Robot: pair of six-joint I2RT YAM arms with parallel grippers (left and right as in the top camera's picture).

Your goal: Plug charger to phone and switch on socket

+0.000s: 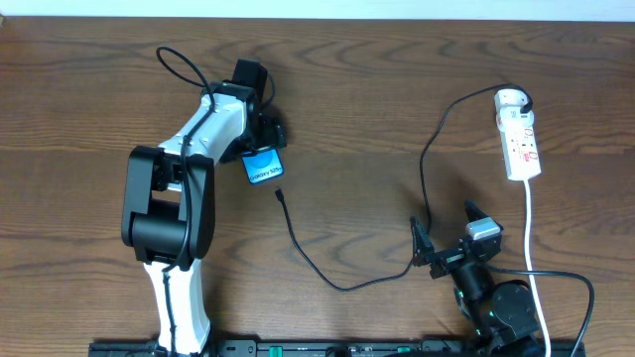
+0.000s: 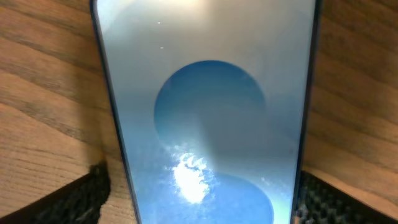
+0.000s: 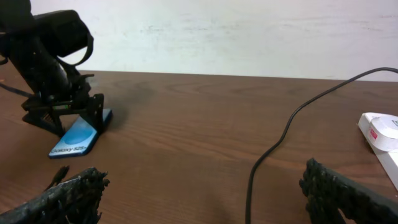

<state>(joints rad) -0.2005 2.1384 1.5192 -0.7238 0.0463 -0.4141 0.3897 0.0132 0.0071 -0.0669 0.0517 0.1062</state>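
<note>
Straddling phone [image 2: 211,93]: left gripper [image 2: 199,199] jaws wide, not clamped | right gripper [image 3: 202,180] spread wide, holding nothing

This is a robotics lab bench. 2 robot arms stand on a black rail [image 1: 298,349] along the 6 o'clock edge of the table [image 1: 377,119]: the left arm [image 1: 169,198], white and black, at 7 o'clock, and the right arm [image 1: 486,288], black, at 5 o'clock. The dark wood-grain top carries a few test props: a phone [image 1: 263,166] at 10 o'clock, a socket [image 1: 521,144] at 2 o'clock and a charger [image 1: 327,273] trailing between them. Past the 12 o'clock edge rises a plain white wall [image 3: 249,37].
</note>
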